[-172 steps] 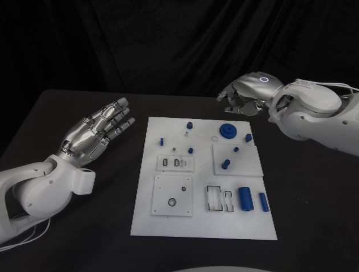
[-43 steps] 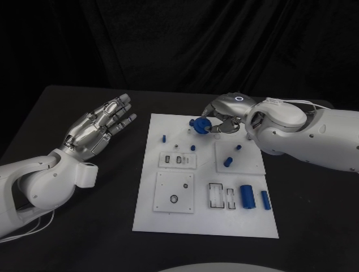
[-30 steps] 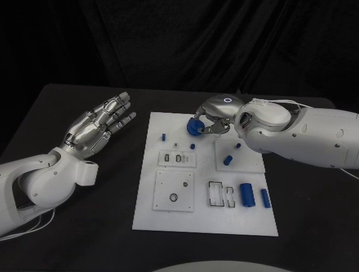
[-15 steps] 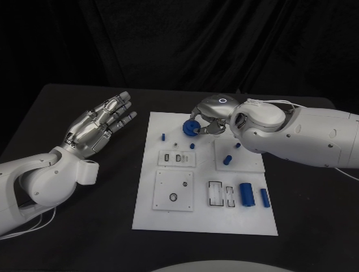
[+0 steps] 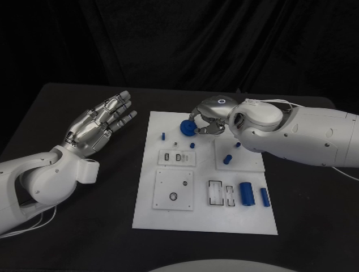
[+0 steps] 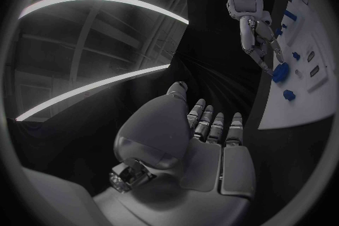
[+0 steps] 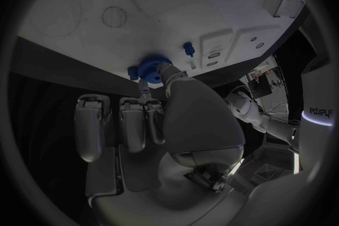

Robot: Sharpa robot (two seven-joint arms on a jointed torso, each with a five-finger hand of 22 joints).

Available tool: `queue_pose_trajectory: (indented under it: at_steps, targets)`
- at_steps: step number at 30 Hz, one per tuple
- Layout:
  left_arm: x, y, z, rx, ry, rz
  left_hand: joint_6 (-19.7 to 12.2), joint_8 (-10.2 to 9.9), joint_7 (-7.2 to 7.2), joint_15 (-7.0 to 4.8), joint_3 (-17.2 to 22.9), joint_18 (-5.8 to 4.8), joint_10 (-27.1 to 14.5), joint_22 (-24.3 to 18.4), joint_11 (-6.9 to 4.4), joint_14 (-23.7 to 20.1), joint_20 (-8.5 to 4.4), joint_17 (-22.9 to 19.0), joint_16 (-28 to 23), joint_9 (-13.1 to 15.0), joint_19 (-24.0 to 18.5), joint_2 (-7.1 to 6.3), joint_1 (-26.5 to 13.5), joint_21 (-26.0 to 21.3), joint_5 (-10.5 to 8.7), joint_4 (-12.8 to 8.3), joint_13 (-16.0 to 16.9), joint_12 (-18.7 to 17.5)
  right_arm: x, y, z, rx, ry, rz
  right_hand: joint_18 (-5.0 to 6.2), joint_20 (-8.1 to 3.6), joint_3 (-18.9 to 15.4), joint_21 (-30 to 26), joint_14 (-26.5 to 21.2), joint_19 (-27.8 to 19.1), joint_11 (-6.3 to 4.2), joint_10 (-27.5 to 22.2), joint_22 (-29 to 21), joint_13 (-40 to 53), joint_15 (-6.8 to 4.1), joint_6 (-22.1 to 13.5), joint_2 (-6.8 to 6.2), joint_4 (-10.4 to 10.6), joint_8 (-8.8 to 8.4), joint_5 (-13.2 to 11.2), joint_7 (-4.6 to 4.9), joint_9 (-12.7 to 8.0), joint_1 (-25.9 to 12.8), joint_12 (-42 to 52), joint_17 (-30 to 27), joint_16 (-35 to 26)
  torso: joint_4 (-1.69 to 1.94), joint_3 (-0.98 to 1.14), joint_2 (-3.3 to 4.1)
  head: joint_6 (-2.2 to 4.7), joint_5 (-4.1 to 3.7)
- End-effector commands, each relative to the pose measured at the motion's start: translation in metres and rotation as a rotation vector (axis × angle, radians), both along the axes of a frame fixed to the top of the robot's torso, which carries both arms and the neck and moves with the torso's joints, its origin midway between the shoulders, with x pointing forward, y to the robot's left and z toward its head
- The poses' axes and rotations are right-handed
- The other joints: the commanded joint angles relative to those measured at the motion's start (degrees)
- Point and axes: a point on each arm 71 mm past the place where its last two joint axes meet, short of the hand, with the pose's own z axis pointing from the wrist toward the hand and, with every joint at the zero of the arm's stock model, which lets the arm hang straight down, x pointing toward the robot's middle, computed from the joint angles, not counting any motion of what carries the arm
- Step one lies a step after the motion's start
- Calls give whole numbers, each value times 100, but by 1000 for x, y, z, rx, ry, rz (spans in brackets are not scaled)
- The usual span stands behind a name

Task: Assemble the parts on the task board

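Overhead, right hand (image 5: 210,116) pinches blue gear (image 5: 188,128); small pegs (image 5: 163,136) nearby; left hand (image 5: 98,126) splayed, empty.

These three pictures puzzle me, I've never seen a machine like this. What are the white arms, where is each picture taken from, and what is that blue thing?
It is a robot with two white arms, each ending in a silver hand. The square picture looks down from a camera on the robot's head; the two round ones come from cameras at its wrists, behind each hand. On the black table lies a white task board carrying small blue parts, such as a blue cylinder near the robot. The job is to fit these parts into the board. The right hand holds a blue gear in its fingertips over the board's far end; its wrist picture shows the same gear close up. The left hand is open, fingers apart, beside the board, holding nothing.
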Motion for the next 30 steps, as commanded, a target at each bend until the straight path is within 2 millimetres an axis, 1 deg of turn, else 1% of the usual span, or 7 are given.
queue_pose_trajectory:
  at_steps: [1,4,12,17,21,25,30]
  targets:
    - [0,-1,1,-17,-6,-11,-12,-17,14,32,8,60,-9,6,33,-11,49,4,12,5,1,38,30,37,24,-41,5,-11,1,0,-3,-17,7,-16,5,32,8,-31,600,371,4,606,1373,1510,21,-85,-25,-7,-19,-60,-16,-59,-42,15,1509,17,1,0,2,-4,2]
    - [0,-1,1,-17,-6,-11,-12,-17,14,32,8,60,-9,6,33,-11,49,4,12,5,1,38,30,37,24,-41,5,-11,0,1,-3,-15,6,-12,11,19,-2,-54,600,356,-17,606,1366,1510,4,-199,-22,1,-22,-141,-44,-147,-69,15,1509,17,1,0,1,-6,3]
    - [1,0,1,-16,-5,-9,-12,-16,20,37,10,61,-10,7,40,-10,55,5,12,6,4,38,28,39,24,-46,5,-11,0,2,-3,-9,2,-2,31,12,11,-123,600,308,-31,606,1338,1510,-5,-235,-6,-12,-17,-137,-65,-188,-53,15,1509,17,2,1,1,-7,2]
    - [1,0,1,-16,-5,-9,-12,-16,20,37,10,61,-10,7,40,-10,55,5,12,6,4,38,28,39,24,-46,5,-11,0,3,-3,-11,5,3,39,-1,32,-150,600,291,-55,606,1329,1510,-21,-232,13,-29,-1,-112,-99,-227,-32,15,1509,17,2,0,-1,-5,0]
    - [1,0,1,-15,-5,-9,-12,-16,20,37,10,61,-10,7,40,-10,55,5,12,6,4,38,28,39,24,-46,5,-11,-1,2,-3,-12,7,6,38,-22,52,-151,600,292,-75,606,1332,1510,-42,-83,29,-33,48,-79,-112,-253,-32,15,1509,17,0,-2,-1,-3,8]
    - [1,1,1,-15,-5,-7,-12,-16,20,37,10,61,-10,7,40,-10,55,5,12,6,4,38,28,39,24,-46,5,-11,-1,-2,-4,-14,9,1,35,-28,76,-151,600,297,-60,606,1337,1510,-38,200,33,-23,121,-40,-80,-272,-54,15,1509,17,2,-1,-2,-7,16]
    - [1,2,1,-14,-5,-6,-12,-16,20,37,10,61,-10,7,40,-10,55,5,12,6,4,38,28,39,24,-46,5,-11,-1,-8,-5,-21,17,-13,38,-1,109,-167,600,293,-15,606,1336,1510,-4,692,36,-11,260,-39,-26,-242,-82,15,1509,17,2,-1,1,-1,16]
